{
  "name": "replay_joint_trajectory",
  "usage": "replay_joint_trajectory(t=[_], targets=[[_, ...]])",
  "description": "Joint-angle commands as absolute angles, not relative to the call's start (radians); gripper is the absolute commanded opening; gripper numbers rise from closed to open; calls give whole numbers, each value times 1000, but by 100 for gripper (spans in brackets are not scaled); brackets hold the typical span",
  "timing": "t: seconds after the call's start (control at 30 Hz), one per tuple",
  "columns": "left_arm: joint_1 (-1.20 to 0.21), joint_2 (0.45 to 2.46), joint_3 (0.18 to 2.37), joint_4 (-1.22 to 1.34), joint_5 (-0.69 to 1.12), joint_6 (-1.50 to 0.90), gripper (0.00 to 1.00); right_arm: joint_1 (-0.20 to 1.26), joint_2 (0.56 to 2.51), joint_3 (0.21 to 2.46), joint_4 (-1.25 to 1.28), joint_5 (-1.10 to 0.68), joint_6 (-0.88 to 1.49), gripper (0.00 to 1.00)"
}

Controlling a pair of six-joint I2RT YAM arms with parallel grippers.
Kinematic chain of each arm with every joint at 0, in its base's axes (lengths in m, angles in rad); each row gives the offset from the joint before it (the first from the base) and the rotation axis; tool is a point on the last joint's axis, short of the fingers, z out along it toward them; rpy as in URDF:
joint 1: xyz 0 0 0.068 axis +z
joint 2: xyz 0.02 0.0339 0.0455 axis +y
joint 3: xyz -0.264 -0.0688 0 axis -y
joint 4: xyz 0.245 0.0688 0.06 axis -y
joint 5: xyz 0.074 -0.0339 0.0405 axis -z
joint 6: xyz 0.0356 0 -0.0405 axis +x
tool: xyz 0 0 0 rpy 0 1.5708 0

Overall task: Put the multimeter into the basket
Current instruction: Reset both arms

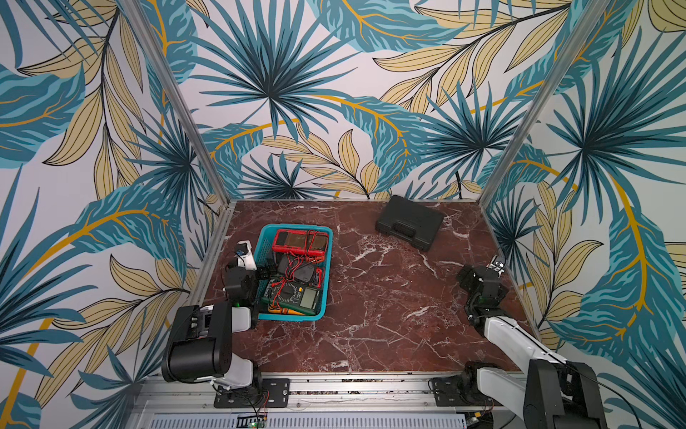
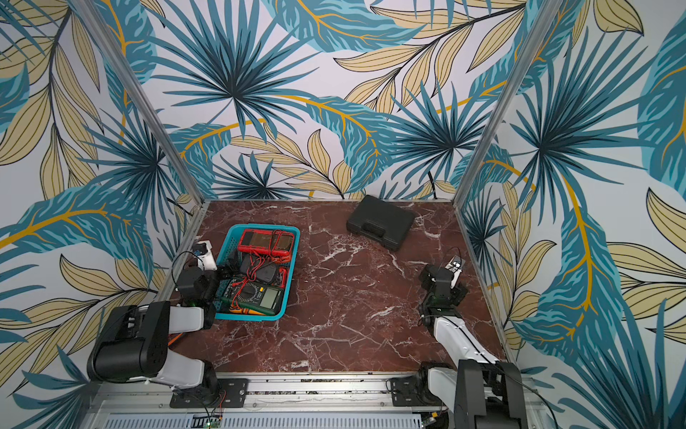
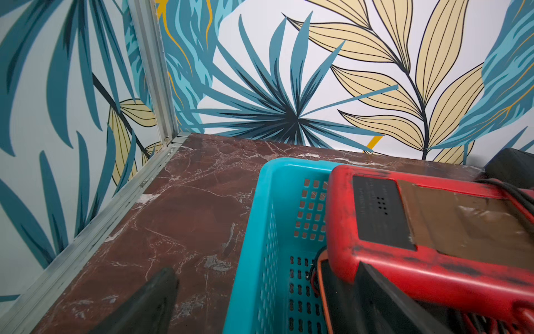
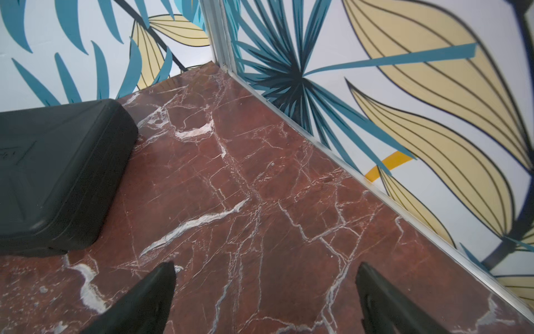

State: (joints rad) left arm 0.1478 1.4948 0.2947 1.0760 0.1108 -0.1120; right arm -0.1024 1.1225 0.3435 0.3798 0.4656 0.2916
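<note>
Marble tabletop (image 1: pixel 389 297), palm-leaf wallpaper (image 1: pixel 267 93) behind: the left gripper (image 3: pixel 265 269) gapes wide and empty astride the left wall of the teal basket (image 1: pixel 297 226), one finger (image 3: pixel 375 292) inside, the other outside over the stone. The right gripper (image 4: pixel 265 267), splayed and holding nothing, hangs over bare marble well right of the basket. Inside the basket lie a red multimeter (image 1: pixel 300 242) at the far end, a green multimeter (image 1: pixel 293 295) at the near end, a dark unit (image 1: pixel 302 273) between, amid red leads (image 1: pixel 287 276). A black case (image 1: pixel 410 222) sits well right of the basket's far end.
</note>
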Motion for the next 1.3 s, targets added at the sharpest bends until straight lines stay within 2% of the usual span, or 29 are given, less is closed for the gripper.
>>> replay_joint_trajectory(t=[0.0,0.13,0.37,0.5,0.53,0.7,1.27], targets=[[151,1519,247,1168,119,-125,100,-106,1118,292,561,353,248,100],[150,1589,217,1288,100,-136,100,-106,1182,222,840,184,188,99],[156,1597,209,1308,104,-141,100,-78,1431,325,951,-3,97,99],[156,1604,197,1337,91,-144,100,-9,1522,372,951,-28,-5,99],[156,1609,191,1354,86,-147,100,-2,1501,395,874,-27,-2,99],[156,1612,186,1368,80,-149,100,-2,1500,414,833,59,35,100],[157,1624,167,1414,69,-154,100,-1,1502,410,841,56,33,100]])
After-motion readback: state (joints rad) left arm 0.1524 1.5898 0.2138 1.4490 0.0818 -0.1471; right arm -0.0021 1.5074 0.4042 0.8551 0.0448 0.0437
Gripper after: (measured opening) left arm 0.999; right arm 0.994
